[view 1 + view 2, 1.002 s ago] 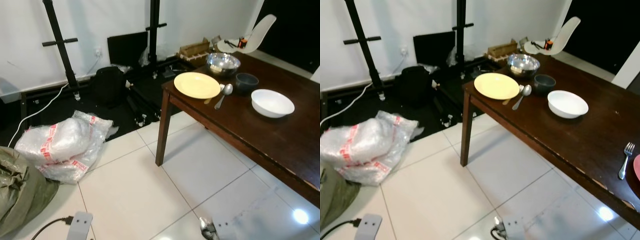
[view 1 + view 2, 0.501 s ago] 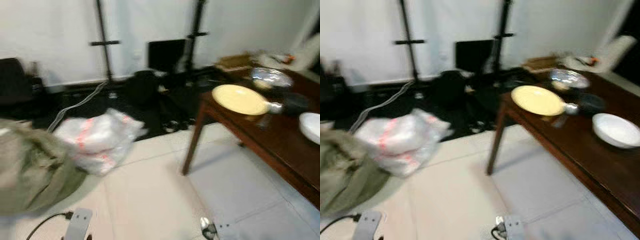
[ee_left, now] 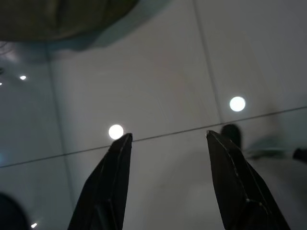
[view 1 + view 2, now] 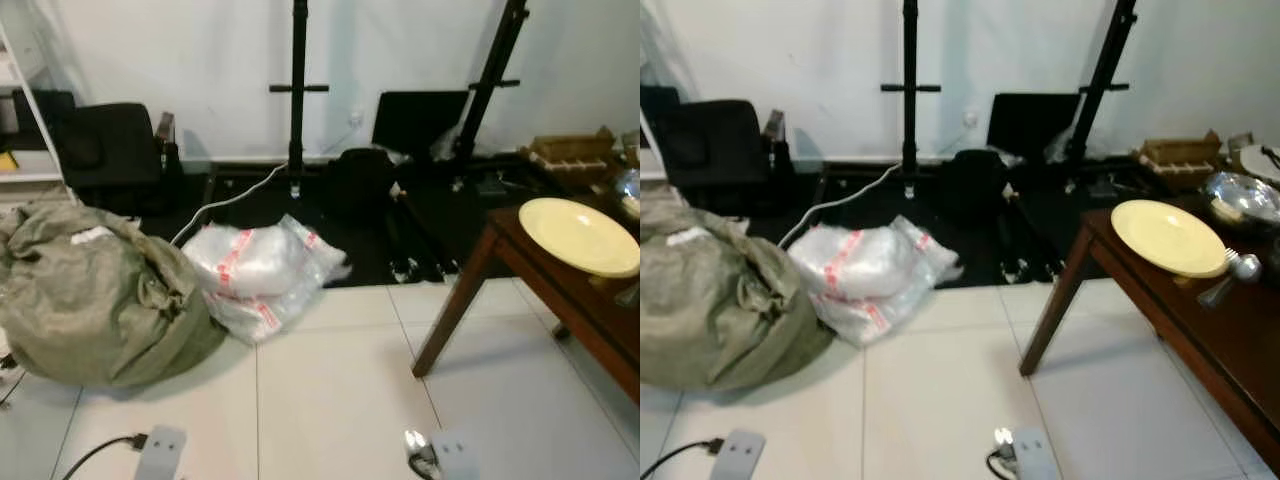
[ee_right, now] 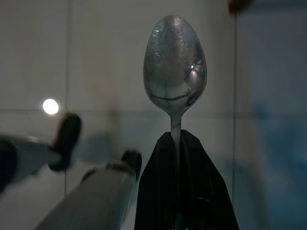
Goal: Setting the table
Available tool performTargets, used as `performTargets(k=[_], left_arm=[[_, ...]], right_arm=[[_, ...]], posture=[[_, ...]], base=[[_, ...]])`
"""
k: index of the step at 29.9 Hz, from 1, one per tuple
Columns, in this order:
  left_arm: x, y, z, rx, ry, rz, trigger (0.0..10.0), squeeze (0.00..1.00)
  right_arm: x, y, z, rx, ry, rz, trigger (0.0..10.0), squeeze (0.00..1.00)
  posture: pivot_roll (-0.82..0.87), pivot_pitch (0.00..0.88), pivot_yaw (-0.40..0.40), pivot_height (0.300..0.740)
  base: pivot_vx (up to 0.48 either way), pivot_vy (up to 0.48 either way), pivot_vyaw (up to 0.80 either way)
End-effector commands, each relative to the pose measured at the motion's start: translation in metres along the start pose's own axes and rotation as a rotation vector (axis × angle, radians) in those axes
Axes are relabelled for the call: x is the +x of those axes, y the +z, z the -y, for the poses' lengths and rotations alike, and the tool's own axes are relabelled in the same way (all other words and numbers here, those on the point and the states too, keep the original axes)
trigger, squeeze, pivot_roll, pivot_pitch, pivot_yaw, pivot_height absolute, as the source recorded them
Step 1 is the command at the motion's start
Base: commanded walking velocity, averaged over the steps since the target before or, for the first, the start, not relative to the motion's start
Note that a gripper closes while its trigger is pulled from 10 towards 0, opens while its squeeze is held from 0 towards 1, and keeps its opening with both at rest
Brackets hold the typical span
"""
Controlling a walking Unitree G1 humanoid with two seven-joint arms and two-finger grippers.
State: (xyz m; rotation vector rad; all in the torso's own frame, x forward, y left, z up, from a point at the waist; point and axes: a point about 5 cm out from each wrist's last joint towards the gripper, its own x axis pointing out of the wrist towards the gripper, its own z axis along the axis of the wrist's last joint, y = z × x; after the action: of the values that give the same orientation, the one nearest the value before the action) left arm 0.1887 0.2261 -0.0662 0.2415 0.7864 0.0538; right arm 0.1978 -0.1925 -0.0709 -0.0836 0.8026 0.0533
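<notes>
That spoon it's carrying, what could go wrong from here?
The right gripper pinches the spoon only by its handle, just below the bowl, so a jolt might tilt or drop it. The green sack, plastic bags and a cable on the floor could snag its feet.

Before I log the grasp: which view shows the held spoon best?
The right wrist view: the spoon fills it, bowl up, handle pinched in the right gripper. Both eye views catch just its bowl at the bottom edge.
</notes>
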Motion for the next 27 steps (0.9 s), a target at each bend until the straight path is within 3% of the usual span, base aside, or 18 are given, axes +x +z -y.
performTargets(k=[1, 27], left_arm=[[-0.0034, -0.0116, 0.0013, -0.007, 0.0, -0.037, 10.0, 0.0], [-0.0027, -0.0116, 0.0032, -0.003, -0.004, -0.038, 10.0, 0.0]], right_arm=[[-0.0008, -0.0034, -0.0034, 0.002, 0.01, -0.001, 10.0, 0.0], [0.0007, 0.0014, -0.0049, -0.002, 0.017, 0.015, 10.0, 0.0]], posture=[[-0.01, 0.0, 0.016, 0.74], [-0.01, 0.0, 0.016, 0.74]], base=[[0.0, 0.0, 0.74], [0.0, 0.0, 0.74]])
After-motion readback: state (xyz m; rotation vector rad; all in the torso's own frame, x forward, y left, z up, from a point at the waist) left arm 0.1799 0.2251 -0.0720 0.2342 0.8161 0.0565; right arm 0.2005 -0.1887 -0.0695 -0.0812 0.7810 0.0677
